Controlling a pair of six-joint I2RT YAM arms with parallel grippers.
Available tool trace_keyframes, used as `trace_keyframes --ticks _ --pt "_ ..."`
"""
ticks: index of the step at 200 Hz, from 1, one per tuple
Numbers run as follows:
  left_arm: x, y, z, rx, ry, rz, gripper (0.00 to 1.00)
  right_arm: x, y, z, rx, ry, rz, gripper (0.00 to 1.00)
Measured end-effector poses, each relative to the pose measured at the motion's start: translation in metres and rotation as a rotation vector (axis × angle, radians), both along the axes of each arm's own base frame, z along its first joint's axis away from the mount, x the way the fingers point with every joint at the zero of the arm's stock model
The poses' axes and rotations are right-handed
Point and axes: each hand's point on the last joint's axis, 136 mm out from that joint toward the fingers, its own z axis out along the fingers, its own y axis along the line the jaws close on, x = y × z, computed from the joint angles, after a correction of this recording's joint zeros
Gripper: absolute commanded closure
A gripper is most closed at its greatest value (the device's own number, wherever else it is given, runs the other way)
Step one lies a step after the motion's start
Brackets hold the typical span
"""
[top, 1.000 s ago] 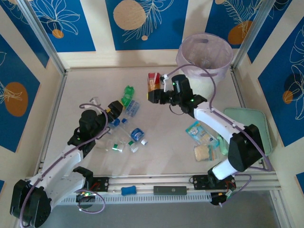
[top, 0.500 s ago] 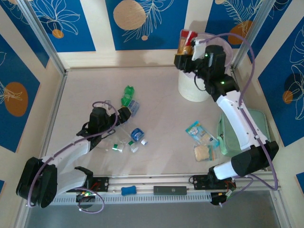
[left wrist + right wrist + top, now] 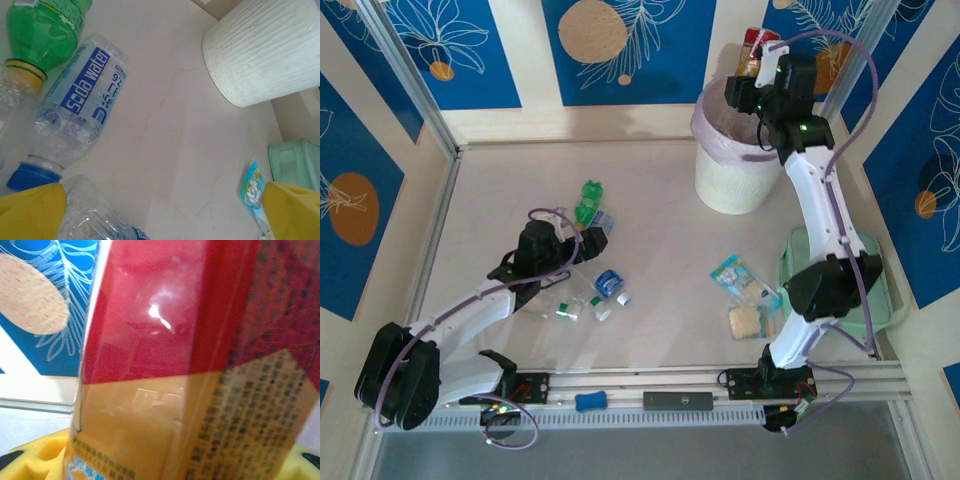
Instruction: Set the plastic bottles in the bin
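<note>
Bright, even light — the red-labelled bottle (image 3: 165, 340) is blurred close-up, with a glare spot.

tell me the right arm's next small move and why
Probably open the right gripper and let go: it is shut on a red-and-amber bottle held high, seemingly over the mouth of the bin, so a release should drop it in.

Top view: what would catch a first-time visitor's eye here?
Most striking is the right gripper, poised above the white bin at the far right and clamped on a red-and-orange bottle. Next comes the jumble of clear and green bottles lying on the left half of the table, with the left gripper open beside them.
</note>
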Motion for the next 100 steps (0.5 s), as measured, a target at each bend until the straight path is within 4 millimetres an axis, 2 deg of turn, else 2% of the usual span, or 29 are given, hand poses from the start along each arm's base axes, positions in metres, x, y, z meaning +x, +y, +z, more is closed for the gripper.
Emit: trace_keyframes --ticks 20,50,78,100 --pt "-0.001 0.005 0.008 0.005 -0.021 0.019 0.00 0.024 -0.003 -0.023 -0.029 0.066 -0.023 0.58" --pt "-0.004 0.013 0.017 0.028 -0.056 0.038 0.00 0.051 -0.007 -0.070 -0.067 0.197 -0.057 0.58" --pt "-0.008 0.020 0.017 0.056 -0.066 0.052 0.00 0.054 -0.011 -0.115 -0.097 0.327 -0.080 0.57" --pt "-0.008 0.023 0.016 0.073 -0.066 0.061 0.00 0.051 -0.014 -0.130 -0.104 0.378 -0.092 0.50"
